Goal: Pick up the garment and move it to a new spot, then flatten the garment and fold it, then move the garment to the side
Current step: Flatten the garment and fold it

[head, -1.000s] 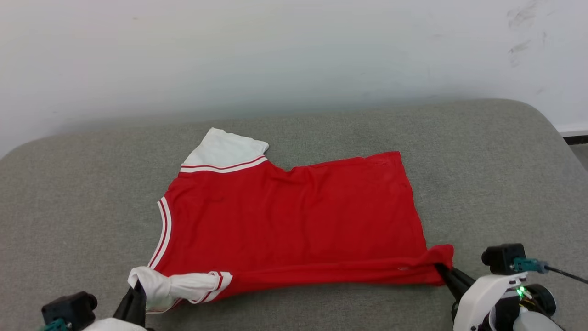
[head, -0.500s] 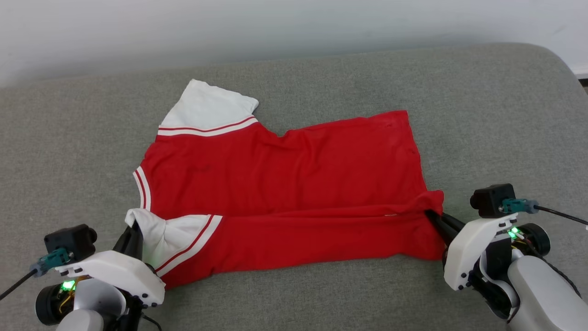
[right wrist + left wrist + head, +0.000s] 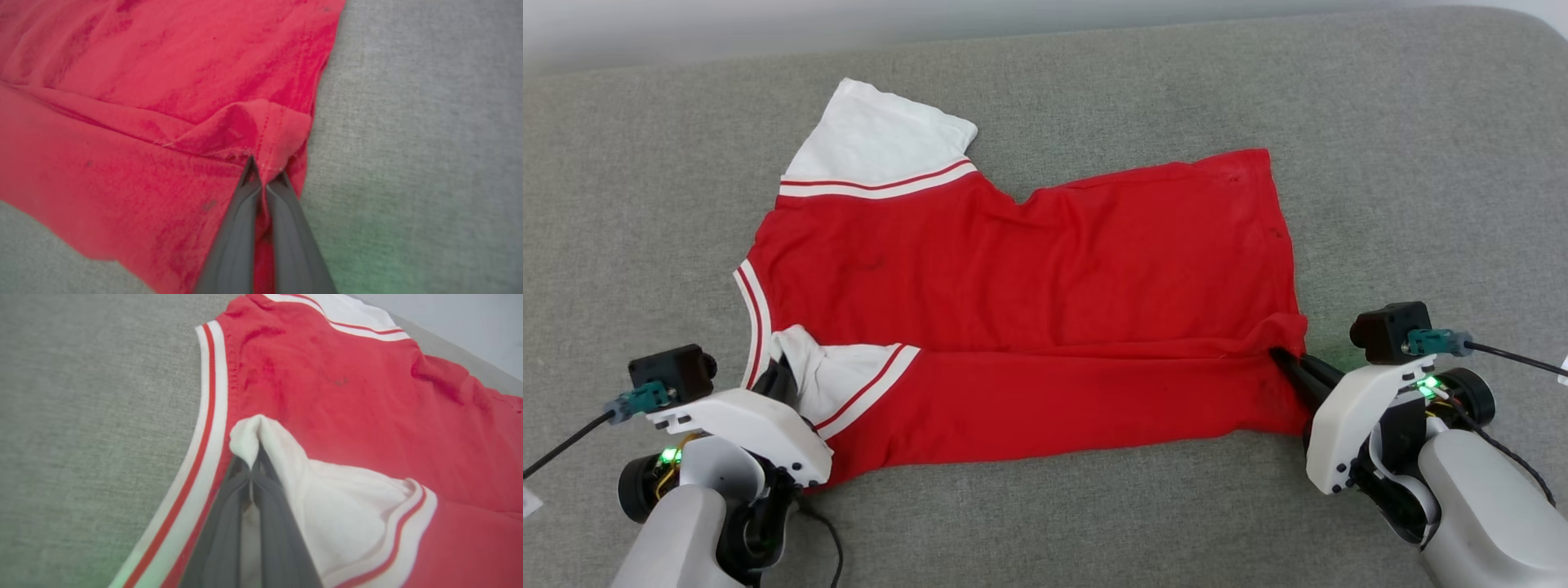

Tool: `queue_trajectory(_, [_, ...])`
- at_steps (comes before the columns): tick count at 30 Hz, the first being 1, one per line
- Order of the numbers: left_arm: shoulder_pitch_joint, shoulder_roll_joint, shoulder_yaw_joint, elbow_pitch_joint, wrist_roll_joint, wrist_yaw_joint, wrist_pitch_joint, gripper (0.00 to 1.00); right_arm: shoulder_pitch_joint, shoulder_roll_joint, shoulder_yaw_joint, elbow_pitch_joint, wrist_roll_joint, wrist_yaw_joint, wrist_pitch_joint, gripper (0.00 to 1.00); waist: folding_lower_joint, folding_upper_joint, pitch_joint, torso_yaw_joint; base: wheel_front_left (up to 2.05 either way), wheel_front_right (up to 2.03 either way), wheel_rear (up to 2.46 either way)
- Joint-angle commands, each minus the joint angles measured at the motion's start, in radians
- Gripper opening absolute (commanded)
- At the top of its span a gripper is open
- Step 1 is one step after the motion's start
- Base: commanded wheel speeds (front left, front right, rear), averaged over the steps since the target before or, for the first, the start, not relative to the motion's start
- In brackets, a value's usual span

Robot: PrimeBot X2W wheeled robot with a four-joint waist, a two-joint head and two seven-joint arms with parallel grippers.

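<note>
A bright red garment [image 3: 1045, 269] lies spread across a grey fabric-covered surface [image 3: 1421, 163], roughly centred, with its near long edge folded up over the body so that a crease runs from side to side. One white sleeve [image 3: 874, 139] with thin red-and-white stripes points to the far left; the striped neckline [image 3: 754, 310] curves along the left edge.

The left hand [image 3: 783, 376] is closed on the other white sleeve [image 3: 841, 384] – the left wrist view shows its dark fingers [image 3: 229, 522] pressed together with white cloth bunched at the tips.

The right hand [image 3: 1286, 363] is closed on a red corner at the garment's right edge, seemingly the stitched hem, though that close view is blurred – a small peak of fabric rises from its fingertips [image 3: 282, 183].
</note>
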Motion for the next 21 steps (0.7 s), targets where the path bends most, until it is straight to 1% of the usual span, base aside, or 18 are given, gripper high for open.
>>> queue_trajectory(1, [-0.018,-0.004,-0.006,0.026,-0.006,-0.012,0.009,1.00,-0.004,-0.007,0.014,0.021,-0.001,-0.002,-0.002,1.00,-0.0002,0.0000,0.002,0.002,0.00,0.00,0.00])
queue_trajectory(3, [-0.022,-0.012,-0.007,0.050,-0.017,-0.020,0.005,1.00,-0.002,-0.012,0.021,0.024,0.000,-0.002,-0.023,1.00,-0.0002,0.0000,-0.003,0.006,0.00,0.00,0.00])
queue_trajectory(5, [-0.020,-0.007,0.000,0.067,-0.016,-0.021,-0.007,1.00,0.005,-0.019,0.017,0.013,-0.001,-0.002,-0.069,1.00,-0.0002,0.0000,-0.015,0.010,0.00,0.00,0.00])
queue_trajectory(11, [0.002,0.006,0.024,0.045,-0.022,-0.015,-0.045,1.00,0.049,-0.010,-0.054,-0.037,-0.028,-0.001,-0.261,1.00,-0.0002,0.0000,-0.075,0.020,0.00,0.00,0.00])
queue_trajectory(13, [0.010,0.023,0.033,0.029,-0.027,-0.015,-0.037,1.00,0.069,-0.004,-0.083,-0.057,-0.048,-0.001,-0.309,1.00,-0.0002,0.0000,-0.097,0.020,0.00,0.00,0.00])
queue_trajectory(15, [0.020,0.049,0.040,0.008,-0.023,-0.011,-0.025,1.00,0.089,0.007,-0.112,-0.083,-0.078,-0.001,-0.336,1.00,-0.0002,0.0000,-0.118,0.017,0.00,0.00,0.00])
queue_trajectory(18, [0.029,0.071,0.044,-0.021,-0.023,-0.003,-0.003,1.00,0.117,0.020,-0.146,-0.114,-0.101,-0.001,-0.352,1.00,-0.0002,0.0000,-0.138,0.013,0.00,0.00,0.00])
queue_trajectory(21, [0.049,0.129,0.039,-0.060,-0.013,0.001,0.060,1.00,0.164,0.042,-0.193,-0.169,-0.149,-0.001,-0.361,1.00,-0.0002,0.0000,-0.170,0.004,0.00,0.00,0.00])
